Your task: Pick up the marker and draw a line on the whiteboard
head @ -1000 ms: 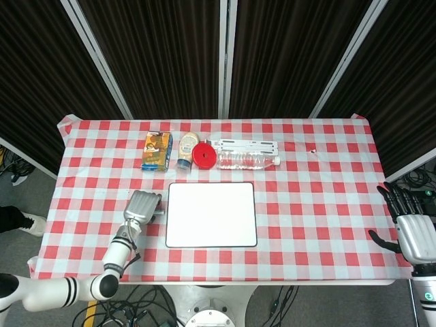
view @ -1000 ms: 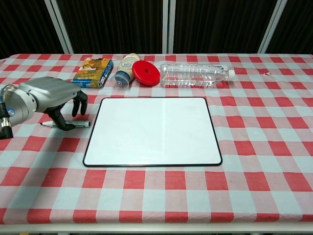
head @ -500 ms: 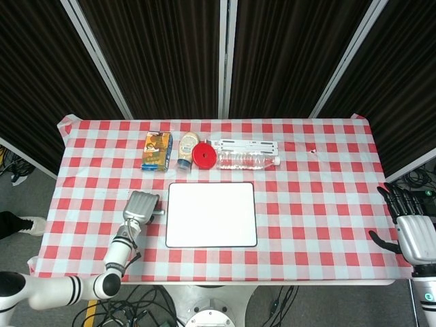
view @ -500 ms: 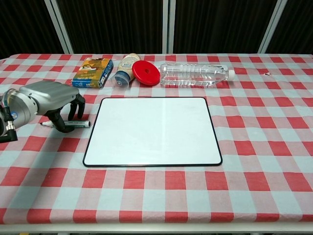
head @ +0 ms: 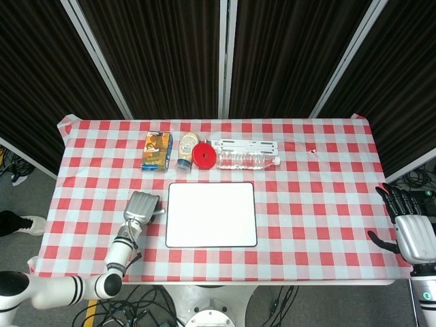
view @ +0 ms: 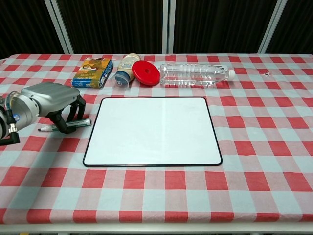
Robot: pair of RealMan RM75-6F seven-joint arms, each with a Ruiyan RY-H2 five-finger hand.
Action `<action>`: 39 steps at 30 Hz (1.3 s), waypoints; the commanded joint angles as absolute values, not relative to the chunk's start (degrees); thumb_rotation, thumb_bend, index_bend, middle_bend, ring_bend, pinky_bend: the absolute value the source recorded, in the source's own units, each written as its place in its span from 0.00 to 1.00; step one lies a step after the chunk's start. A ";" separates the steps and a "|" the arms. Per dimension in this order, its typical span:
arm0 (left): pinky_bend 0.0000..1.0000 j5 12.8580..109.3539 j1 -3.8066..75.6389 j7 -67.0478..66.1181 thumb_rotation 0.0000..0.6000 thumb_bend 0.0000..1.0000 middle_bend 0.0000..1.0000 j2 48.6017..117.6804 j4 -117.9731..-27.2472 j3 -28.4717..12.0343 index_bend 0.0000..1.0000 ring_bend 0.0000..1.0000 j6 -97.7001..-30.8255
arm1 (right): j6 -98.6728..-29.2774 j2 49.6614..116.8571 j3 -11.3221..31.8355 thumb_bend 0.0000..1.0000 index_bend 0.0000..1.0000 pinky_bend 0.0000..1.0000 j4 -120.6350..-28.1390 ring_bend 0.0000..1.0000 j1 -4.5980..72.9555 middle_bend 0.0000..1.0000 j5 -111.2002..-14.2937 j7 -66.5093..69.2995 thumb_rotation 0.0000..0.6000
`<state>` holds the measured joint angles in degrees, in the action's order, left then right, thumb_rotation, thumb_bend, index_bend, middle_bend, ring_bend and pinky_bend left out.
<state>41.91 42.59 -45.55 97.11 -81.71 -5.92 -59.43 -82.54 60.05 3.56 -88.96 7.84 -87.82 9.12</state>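
The whiteboard (head: 211, 214) (view: 152, 129) lies flat in the middle of the checked table, its surface blank. Just left of it lies the marker (view: 48, 128), slightly slanted, with its right end toward the board. My left hand (head: 141, 207) (view: 49, 98) is on top of the marker, palm down, and its curled fingers (view: 62, 122) grip it at the middle. In the head view the hand hides nearly all of the marker. My right hand (head: 412, 231) hangs beyond the table's right edge, fingers spread and holding nothing.
Along the far side stand an orange box (view: 93, 72), a small tipped jar (view: 124, 73), a red lid (view: 145, 72) and a lying clear plastic bottle (view: 195, 74). A white perforated strip (head: 245, 144) lies behind the bottle.
My left hand has curled its fingers tighter around the marker. The marker has turned from level to slightly slanted. The right hand has barely moved.
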 commanded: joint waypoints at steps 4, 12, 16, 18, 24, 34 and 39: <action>0.93 46.94 41.88 -41.33 1.00 0.36 0.62 96.49 -81.87 -5.61 0.57 0.83 -59.97 | -82.34 60.06 3.60 0.10 0.00 0.00 -89.05 0.00 7.96 0.03 -87.77 8.99 1.00; 0.93 58.63 41.05 -26.67 1.00 0.39 0.63 92.22 -86.65 -7.54 0.59 0.82 -58.68 | -82.84 59.73 3.61 0.10 0.00 0.00 -89.62 0.00 7.76 0.03 -88.00 8.57 1.00; 0.92 69.56 41.25 -10.94 1.00 0.39 0.63 92.76 -84.61 -8.63 0.58 0.80 -57.73 | -83.09 59.63 3.42 0.10 0.00 0.00 -89.94 0.00 7.52 0.03 -88.18 8.36 1.00; 0.91 73.65 41.71 -4.54 1.00 0.39 0.63 94.21 -81.86 -8.99 0.58 0.79 -58.15 | -83.30 59.66 3.38 0.10 0.00 0.00 -90.06 0.00 7.41 0.03 -88.29 8.43 1.00; 0.90 81.21 45.37 8.02 1.00 0.39 0.60 98.49 -72.65 -8.82 0.57 0.70 -56.15 | -83.75 59.30 3.13 0.10 0.00 0.00 -90.58 0.00 7.27 0.03 -89.07 8.06 1.00; 0.89 84.92 51.45 15.03 1.00 0.40 0.59 106.94 -57.69 -9.30 0.57 0.69 -53.11 | -82.53 59.13 3.13 0.10 0.00 0.00 -90.51 0.00 7.66 0.03 -88.53 8.25 1.00; 0.89 85.13 53.15 17.23 1.00 0.40 0.59 109.83 -52.50 -9.52 0.57 0.69 -52.35 | -81.83 59.21 3.19 0.10 0.00 0.00 -90.18 0.00 8.05 0.03 -88.37 8.48 1.00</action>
<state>84.86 52.24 16.27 108.60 -53.96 -9.33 -52.95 -81.84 59.20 3.18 -90.19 8.03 -88.38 8.47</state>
